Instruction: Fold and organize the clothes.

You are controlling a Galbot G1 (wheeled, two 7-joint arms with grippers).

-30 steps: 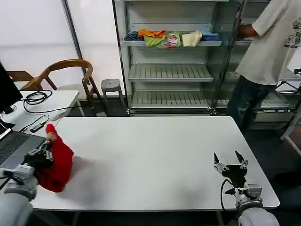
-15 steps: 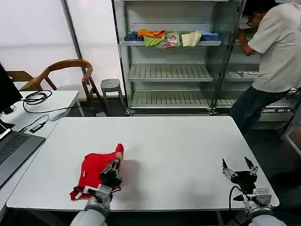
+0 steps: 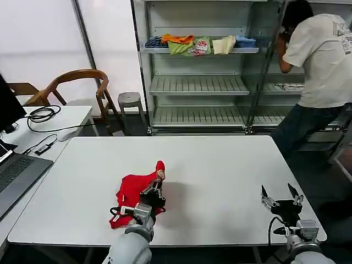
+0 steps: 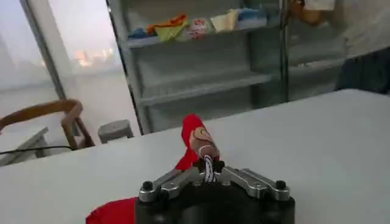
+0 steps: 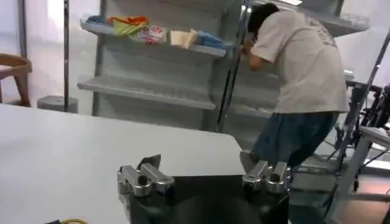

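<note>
A: Left tool?
B: Clamped on the T-shirt, above the near-left part of the tabletop. In the left wrist view the tool pinched a small peak of red cloth with a bit of brown print, standing up from between the fingertips.

A: Rest of the shirt?
B: Hanging bunched from the left tool toward the tabletop, trailing back beside the left arm. Not spread, not folded.

A: Right tool?
B: Spread wide, holding nothing, parked near the front right corner, well apart from the shirt. Same in its own view.

A: Handling?
B: Judged light, soft, limp cotton; it would sag and drag, no stiffness. Not fragile. One pinch point likely lets the bunch twist.

A: Where to grab?
B: Probably shoulder seams or hem corners, one per tool, so it hangs flat. Those edges were buried in the bunch; couldn't tell which was which.
</note>
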